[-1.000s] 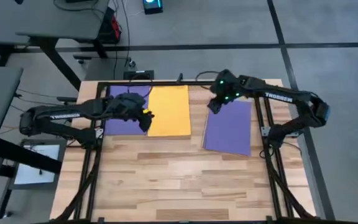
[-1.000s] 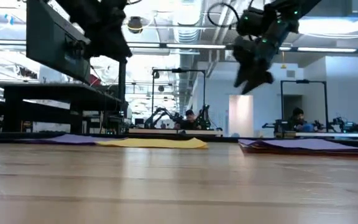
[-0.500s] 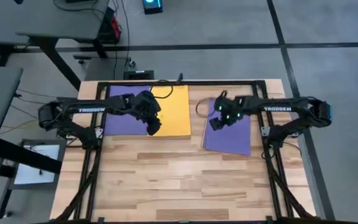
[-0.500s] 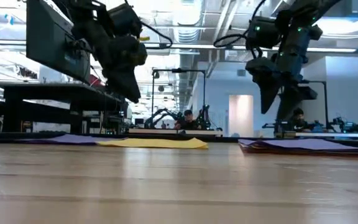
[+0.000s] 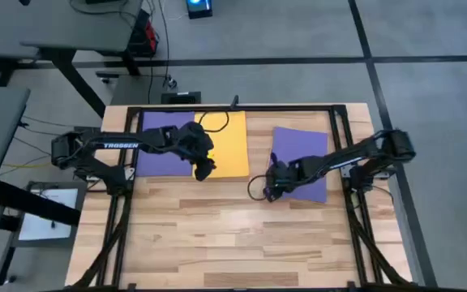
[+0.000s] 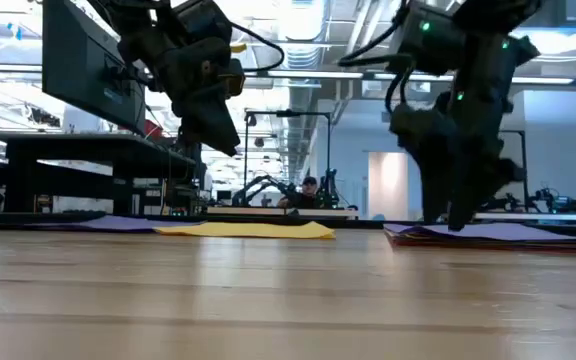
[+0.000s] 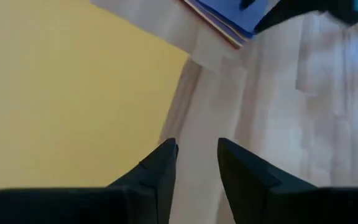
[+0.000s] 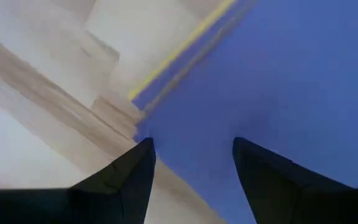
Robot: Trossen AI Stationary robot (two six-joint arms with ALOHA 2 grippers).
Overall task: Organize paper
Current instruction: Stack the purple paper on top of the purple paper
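Left arm, "TROSSEN" lettering on it, left hand (image 5: pixel 204 169) fingers slightly spread, hovering over near edge of yellow sheet (image 5: pixel 221 144), which lies beside a purple sheet (image 5: pixel 165 148). Right hand (image 5: pixel 271 188) spread, down at near-left corner of purple-topped stack (image 5: pixel 302 161) on bench (image 5: pixel 233 235); stack edges show yellow and pink.

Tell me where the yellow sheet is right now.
In the high view the yellow sheet lies flat at the table's far edge, left of centre, beside a purple sheet; the left pincer hovers over its near edge.
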